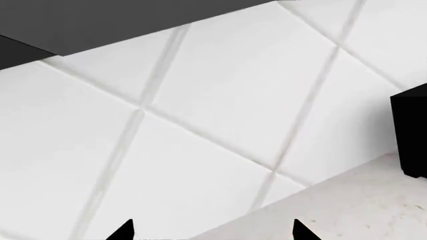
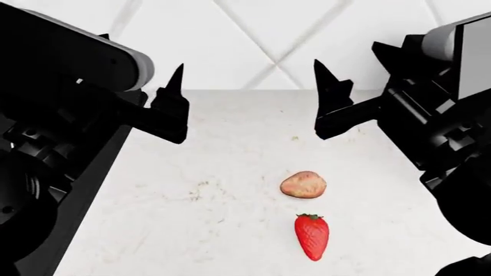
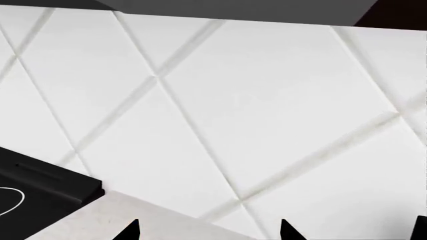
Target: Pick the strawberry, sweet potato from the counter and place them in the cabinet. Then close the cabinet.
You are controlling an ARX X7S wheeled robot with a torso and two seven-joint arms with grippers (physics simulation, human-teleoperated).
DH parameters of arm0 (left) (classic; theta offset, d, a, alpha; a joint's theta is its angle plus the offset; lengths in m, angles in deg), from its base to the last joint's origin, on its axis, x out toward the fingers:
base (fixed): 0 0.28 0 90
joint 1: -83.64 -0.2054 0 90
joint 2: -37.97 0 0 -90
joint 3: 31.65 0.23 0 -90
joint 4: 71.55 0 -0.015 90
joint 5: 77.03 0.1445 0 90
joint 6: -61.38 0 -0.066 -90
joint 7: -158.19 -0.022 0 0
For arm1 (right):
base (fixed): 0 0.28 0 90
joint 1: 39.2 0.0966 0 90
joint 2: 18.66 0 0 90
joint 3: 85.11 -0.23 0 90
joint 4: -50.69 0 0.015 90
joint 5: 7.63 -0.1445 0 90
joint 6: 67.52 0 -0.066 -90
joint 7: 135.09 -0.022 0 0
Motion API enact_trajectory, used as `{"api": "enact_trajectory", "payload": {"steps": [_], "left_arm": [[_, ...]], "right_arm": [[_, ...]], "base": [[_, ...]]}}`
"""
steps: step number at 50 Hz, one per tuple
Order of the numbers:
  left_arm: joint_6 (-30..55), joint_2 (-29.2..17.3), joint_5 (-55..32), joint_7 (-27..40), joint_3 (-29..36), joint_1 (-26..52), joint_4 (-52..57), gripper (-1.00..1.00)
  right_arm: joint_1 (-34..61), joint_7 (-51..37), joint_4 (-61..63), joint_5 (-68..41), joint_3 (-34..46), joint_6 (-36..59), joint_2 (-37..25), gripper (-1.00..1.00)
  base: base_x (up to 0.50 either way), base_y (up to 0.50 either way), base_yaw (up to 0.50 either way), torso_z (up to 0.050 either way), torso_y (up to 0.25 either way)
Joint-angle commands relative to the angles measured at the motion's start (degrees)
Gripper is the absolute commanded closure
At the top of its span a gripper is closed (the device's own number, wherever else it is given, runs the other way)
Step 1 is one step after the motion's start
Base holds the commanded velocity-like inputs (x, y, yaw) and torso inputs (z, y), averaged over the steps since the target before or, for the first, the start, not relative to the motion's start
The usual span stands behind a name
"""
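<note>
Both the sweet potato (image 2: 303,184) and the strawberry (image 2: 311,236), its long axis running toward the robot, lie on the counter (image 2: 192,230) nearer the right gripper (image 3: 208,231), whose fingers are spread with nothing between them.

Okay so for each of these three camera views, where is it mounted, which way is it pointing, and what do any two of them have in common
Head view: on the robot's head, looking forward and down at the counter with the sweet potato and the strawberry; both arms show.
Left wrist view: near the left gripper, facing the tiled wall; only its fingertips show.
Right wrist view: near the right gripper, facing the same tiled wall, a black stovetop at the edge; only fingertips show.
Shared: all three show tiled wall and counter.
</note>
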Motion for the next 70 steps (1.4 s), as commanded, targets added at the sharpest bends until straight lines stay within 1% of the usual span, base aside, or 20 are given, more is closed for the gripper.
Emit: {"api": "enact_trajectory", "payload": {"steps": [1, 9, 12, 14, 18, 25, 33, 40, 44, 49, 57, 65, 70], "left_arm": [[-0.81, -0.77, -0.74, 1.00, 1.91, 0.76, -0.43, -1.00], [-1.66, -1.15, -2.27, 2.02, 2.38, 1.23, -0.43, -1.00], [-2.01, -1.39, -2.30, 1.97, 2.63, 1.08, -0.27, -1.00], [-2.27, -1.57, -2.28, 1.89, 2.72, 0.93, -0.16, -1.00], [-2.82, -1.93, -2.11, 1.69, 2.83, 0.42, 0.07, -1.00], [-3.72, -2.56, -2.12, 1.51, 2.87, -0.14, 0.39, -1.00], [-4.56, -3.07, -1.58, 1.10, 3.20, -0.67, 0.68, -1.00], [-5.13, -3.59, -1.70, 1.29, 3.40, -1.00, 0.90, -1.00], [-5.57, -3.80, -1.10, 0.81, 3.54, -1.37, 1.01, -1.00], [-5.86, -3.93, -1.23, 0.88, 3.73, -1.32, 0.93, -1.00], [-6.83, -4.22, -0.03, 0.04, 3.97, -2.79, 1.37, -1.00], [-7.18, -4.56, -0.50, 0.43, 4.35, -2.53, 1.28, -1.00], [-7.28, -4.76, -1.00, 1.03, 4.60, -2.09, 1.02, -1.00]], "right_arm": [[-0.18, -1.41, -0.36, -2.48, -0.26, -0.84, -1.39, -1.00], [0.82, -2.60, -0.63, -4.93, -0.87, 0.50, -2.33, -1.00], [1.35, -3.37, -1.40, -7.61, -0.31, 1.91, -3.18, -1.00], [1.35, -5.03, -2.34, -11.82, 0.94, 2.28, -4.73, -1.00], [1.88, -10.53, -4.19, -24.00, 3.01, 2.12, -8.52, -1.00], [3.35, -17.17, -5.94, -40.15, 6.16, 0.69, -14.82, -1.00], [3.65, -20.14, -5.24, -51.59, 7.82, -2.54, -20.57, -1.00], [5.03, -21.66, -4.43, -58.58, 9.63, -4.70, -25.55, -1.00], [5.23, -22.35, -3.91, -61.22, 11.09, -5.20, -27.87, -1.00], [5.93, -21.41, -3.46, -62.73, 13.57, -3.52, -29.93, -1.00], [8.97, -19.78, -4.34, -63.24, 19.48, -0.71, -31.14, -1.00], [10.87, -18.75, -5.59, -59.71, 24.14, 0.76, -30.02, -1.00], [9.56, -15.39, -5.01, -55.55, 25.50, 1.44, -30.33, -1.00]], "base": [[0.00, 0.00, 0.00, 0.000, 0.000], [0.00, 0.00, 0.00, 0.000, 0.000], [0.00, 0.00, 0.00, 0.000, 0.000], [0.00, 0.00, 0.00, 0.000, 0.000], [0.00, 0.00, 0.00, 0.000, 0.000], [0.00, 0.00, 0.00, 0.000, 0.000], [0.00, 0.00, 0.00, 0.000, 0.000], [0.00, 0.00, 0.00, 0.000, 0.000], [0.00, 0.00, 0.00, 0.000, 0.000], [0.00, 0.00, 0.00, 0.000, 0.000], [0.00, 0.00, 0.00, 0.000, 0.000], [0.00, 0.00, 0.00, 0.000, 0.000], [0.00, 0.00, 0.00, 0.000, 0.000]]}}
